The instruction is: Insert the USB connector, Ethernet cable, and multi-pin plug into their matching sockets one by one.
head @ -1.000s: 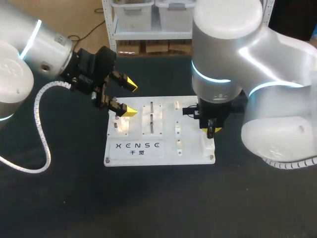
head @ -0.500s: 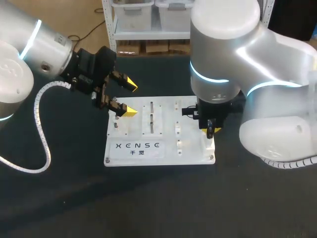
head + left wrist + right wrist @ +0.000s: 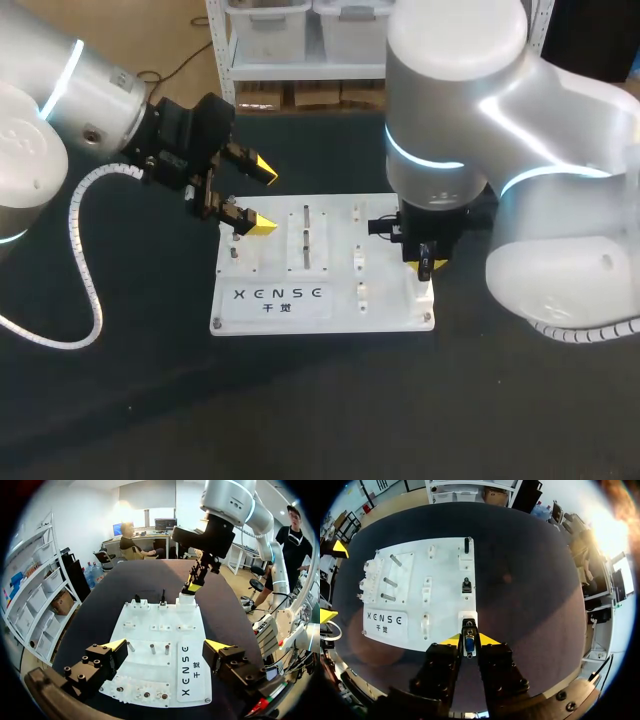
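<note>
In the head view, the board (image 3: 385,310) is seen at the middle of the table (image 3: 120,400). The right gripper (image 3: 425,265) is held over its near right corner, pointed straight down. What it grips is largely hidden by its own fingers and wrist. The left gripper (image 3: 263,198) is held above the far left corner, its 2 fingers spread wide with nothing between them.

In the left wrist view, the board is laid out ahead of the spread fingers. Across it, the right gripper is seen just above a raised white socket block (image 3: 186,599) at the board's edge. Whether anything touches the block cannot be settled from here.

In the right wrist view, the plug (image 3: 469,644) (the multi-pin one, judging by its wide blue face) is clamped between the 2 yellow tips from both sides, its long axis along the fingers. The socket block lies directly ahead of it and in line, so the coming move is judged to be a straight push along the fingers. The right arm is plainly the nearer one. The socket's opening is covered by the plug itself, so the depth of seating cannot be read. Further along the same edge a dark connector (image 3: 466,584) is seen upright on the board, and another (image 3: 466,544) beyond it. Whether these are the USB and Ethernet parts already seated is too small to tell.
</note>
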Robot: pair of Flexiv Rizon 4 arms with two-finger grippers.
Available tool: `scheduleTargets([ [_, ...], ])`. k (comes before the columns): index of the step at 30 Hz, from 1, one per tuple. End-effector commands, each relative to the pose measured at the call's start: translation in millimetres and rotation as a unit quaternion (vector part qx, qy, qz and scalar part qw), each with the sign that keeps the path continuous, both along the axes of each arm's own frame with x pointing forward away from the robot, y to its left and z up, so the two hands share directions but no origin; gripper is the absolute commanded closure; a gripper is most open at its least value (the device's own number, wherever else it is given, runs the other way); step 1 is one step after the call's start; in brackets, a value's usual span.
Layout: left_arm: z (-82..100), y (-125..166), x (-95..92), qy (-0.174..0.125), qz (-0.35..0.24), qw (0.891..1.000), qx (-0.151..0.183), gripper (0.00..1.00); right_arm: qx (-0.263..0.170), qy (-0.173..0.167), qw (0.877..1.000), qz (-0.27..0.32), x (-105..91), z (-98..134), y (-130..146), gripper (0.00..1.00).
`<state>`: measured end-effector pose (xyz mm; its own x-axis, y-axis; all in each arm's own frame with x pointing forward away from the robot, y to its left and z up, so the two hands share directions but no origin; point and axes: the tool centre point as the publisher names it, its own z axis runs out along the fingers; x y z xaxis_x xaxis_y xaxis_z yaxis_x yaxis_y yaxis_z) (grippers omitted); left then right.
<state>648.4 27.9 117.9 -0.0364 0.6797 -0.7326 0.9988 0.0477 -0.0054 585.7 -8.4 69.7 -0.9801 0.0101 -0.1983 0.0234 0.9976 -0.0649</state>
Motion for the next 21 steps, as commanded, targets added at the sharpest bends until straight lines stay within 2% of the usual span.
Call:
scheduleTargets([
  [1, -0.9, 0.0, 0.7, 0.0, -0.001, 1.0, 0.0, 0.0, -0.002, -0.004, 1.0, 0.0, -3.0, -4.9, -1.6, 1.0],
  [9, -0.9, 0.0, 0.7, 0.0, -0.001, 1.0, 0.0, 0.0, 0.0, 0.014, 1.0, -0.019, -2.3, -22.8, -7.3, 1.0],
  [21, -0.9, 0.0, 0.7, 0.0, -0.001, 1.0, 0.0, 0.0, 0.01, 0.055, 0.998, -0.035, 12.9, -58.2, -1.6, 1.0],
])
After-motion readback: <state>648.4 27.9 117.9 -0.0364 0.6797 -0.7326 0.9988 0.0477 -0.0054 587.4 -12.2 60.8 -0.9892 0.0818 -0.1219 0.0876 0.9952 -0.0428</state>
